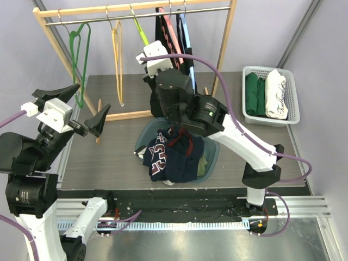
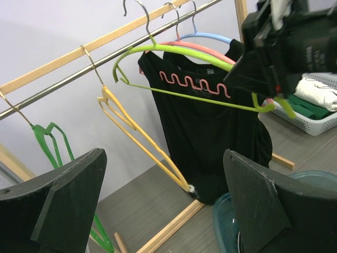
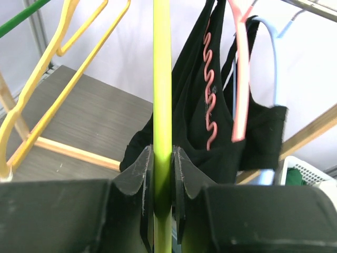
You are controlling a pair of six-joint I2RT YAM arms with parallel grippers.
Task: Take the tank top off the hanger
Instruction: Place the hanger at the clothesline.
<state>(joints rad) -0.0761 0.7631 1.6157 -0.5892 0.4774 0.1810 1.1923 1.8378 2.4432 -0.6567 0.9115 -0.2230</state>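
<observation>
Top external view: the black tank top (image 1: 163,32) hangs toward the right of the rail (image 1: 98,19), well above the tabletop (image 1: 109,157). The right pincer (image 1: 145,58) is raised against the hangers there, and the left pincer (image 1: 92,97) is spread wide and empty, well off to the left. Left wrist view: the top drapes from the pink hanger (image 2: 195,84), while the lime hanger (image 2: 179,50) crossing in front of it looks bare. Right wrist view: the right pincer is nipped tight on that lime hanger's bar with the top just beside it, so a pull risks dragging the wrong hanger, or snagging the fabric and tipping the pink hanger off the rail.
</observation>
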